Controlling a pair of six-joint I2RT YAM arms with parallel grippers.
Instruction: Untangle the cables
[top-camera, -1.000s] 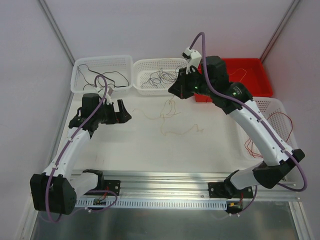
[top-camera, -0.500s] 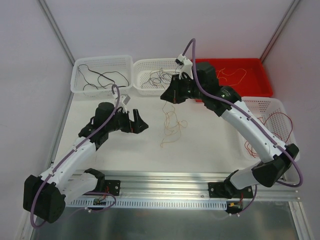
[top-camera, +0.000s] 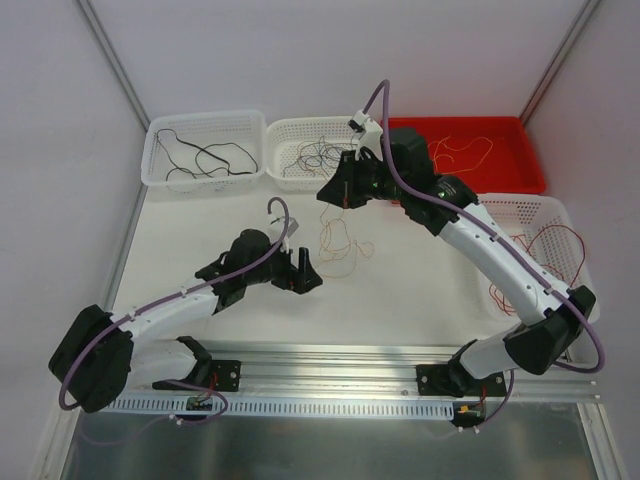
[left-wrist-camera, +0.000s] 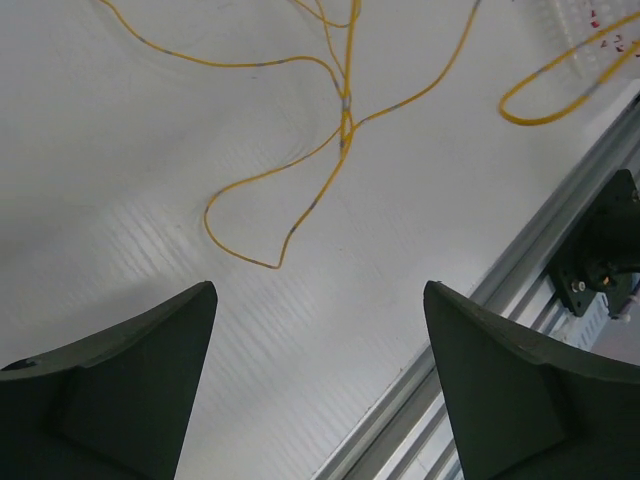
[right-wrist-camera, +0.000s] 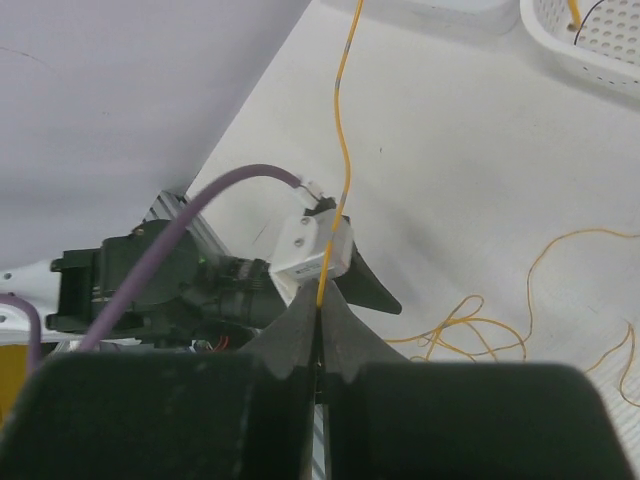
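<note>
The cables in play are one thin orange-yellow strand. It hangs from my right gripper down to loose loops on the white table. In the right wrist view that gripper is shut on the yellow cable, which runs taut away from the fingertips. My left gripper sits low over the table just left of the loops. Its dark fingers stand wide apart with nothing between them, and the yellow loops lie ahead of them.
At the back stand a white basket holding black cables, a middle white basket with a mixed tangle, and a red bin with a yellow strand. A white basket with red cables sits on the right. An aluminium rail runs along the near edge.
My left arm has swung right and toward the near edge, ending beside the yellow loops. My right gripper has shifted left with the yellow cable, drawing the strand into a hanging bunch.
</note>
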